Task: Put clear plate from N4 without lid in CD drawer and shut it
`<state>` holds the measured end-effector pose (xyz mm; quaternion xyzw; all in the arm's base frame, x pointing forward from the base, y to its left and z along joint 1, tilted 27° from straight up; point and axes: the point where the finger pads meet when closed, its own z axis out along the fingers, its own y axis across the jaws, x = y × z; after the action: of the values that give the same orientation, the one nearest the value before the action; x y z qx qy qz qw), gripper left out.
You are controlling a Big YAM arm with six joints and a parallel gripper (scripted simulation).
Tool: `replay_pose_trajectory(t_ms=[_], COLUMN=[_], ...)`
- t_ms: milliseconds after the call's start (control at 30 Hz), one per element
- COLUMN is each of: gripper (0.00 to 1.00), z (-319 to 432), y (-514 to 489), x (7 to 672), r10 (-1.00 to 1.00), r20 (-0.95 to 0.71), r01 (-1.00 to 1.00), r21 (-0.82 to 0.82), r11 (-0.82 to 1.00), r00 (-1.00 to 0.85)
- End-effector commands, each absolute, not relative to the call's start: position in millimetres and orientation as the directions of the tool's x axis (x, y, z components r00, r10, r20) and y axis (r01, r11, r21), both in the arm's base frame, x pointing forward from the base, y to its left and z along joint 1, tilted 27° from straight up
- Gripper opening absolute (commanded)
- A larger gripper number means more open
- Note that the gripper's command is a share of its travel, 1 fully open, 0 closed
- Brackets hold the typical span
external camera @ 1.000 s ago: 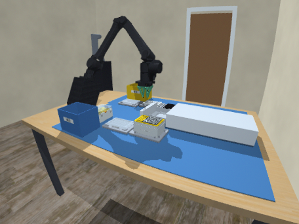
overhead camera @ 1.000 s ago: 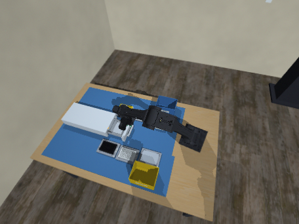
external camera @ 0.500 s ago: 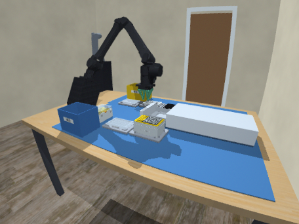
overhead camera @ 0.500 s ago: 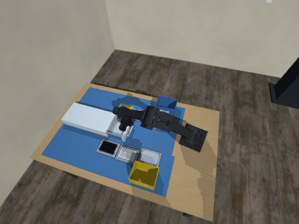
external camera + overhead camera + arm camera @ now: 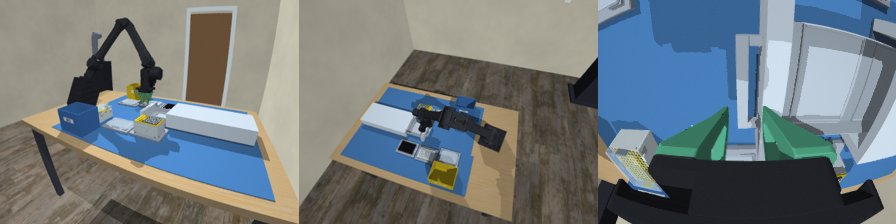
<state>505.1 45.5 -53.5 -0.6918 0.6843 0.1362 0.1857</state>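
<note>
The cooler CD is a long white box on the blue mat. Its drawer stands pulled out toward the arm's base. In the wrist view the drawer's pale floor with grey ribs holds a clear plate. The white bar handle runs in front of the drawer. My gripper hangs over the handle with its green fingers partly apart and nothing between them; it also shows in the exterior view. A pale plate lies in a grey nest near the yellow bin. I cannot read the nest labels.
A black plate and a gridded plate lie in nests beside the pale one. A yellow bin stands at the mat's front, a blue bin at the back. A yellow-topped tip box and a white plate sit beside the drawer.
</note>
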Motion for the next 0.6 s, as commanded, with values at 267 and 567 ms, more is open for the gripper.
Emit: replay_pose_trajectory(t_ms=[267,567], gripper=[0.3,0.3], z=[-68,-77], y=[59,63], x=[504,504], r10=[-0.895,-0.896], r20=[-0.445,-0.444], r01=[-0.998,-0.998], r21=[-0.068,-0.067], r11=[0.006,0.006], r00=[0.025,0.025])
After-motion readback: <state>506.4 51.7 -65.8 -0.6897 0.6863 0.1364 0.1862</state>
